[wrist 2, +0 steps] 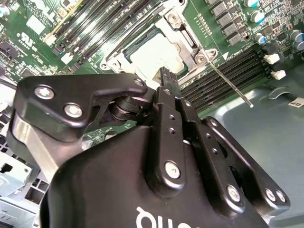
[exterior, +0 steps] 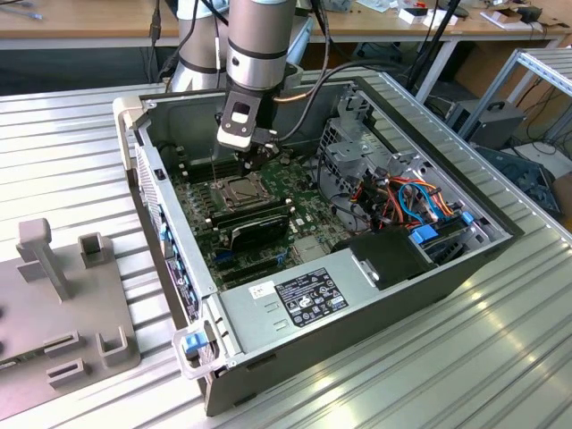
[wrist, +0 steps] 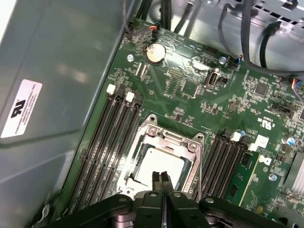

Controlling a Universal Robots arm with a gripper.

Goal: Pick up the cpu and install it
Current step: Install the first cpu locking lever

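Cpu [wrist: 159, 160]: dull silver-grey square lying flat within the metal-framed socket [wrist: 165, 135] on the green motherboard [wrist: 190, 90], also seen in the second wrist view [wrist 2: 154, 54]. Gripper [wrist: 161, 175]: clenched, the two black fingers pressed together and grasping nothing, tips poised directly over the socket at the chip's edge, whether touching it I cannot tell; in the exterior view the gripper [exterior: 254, 164] hangs inside the open computer case [exterior: 134, 121] just above the socket. Surroundings: black memory slots [wrist: 107, 137] flank the socket on both sides, a grey power supply box [exterior: 295, 299] sits well apart from the socket at the case's near end, and the case lies on the ribbed metal bench [exterior: 71, 134].
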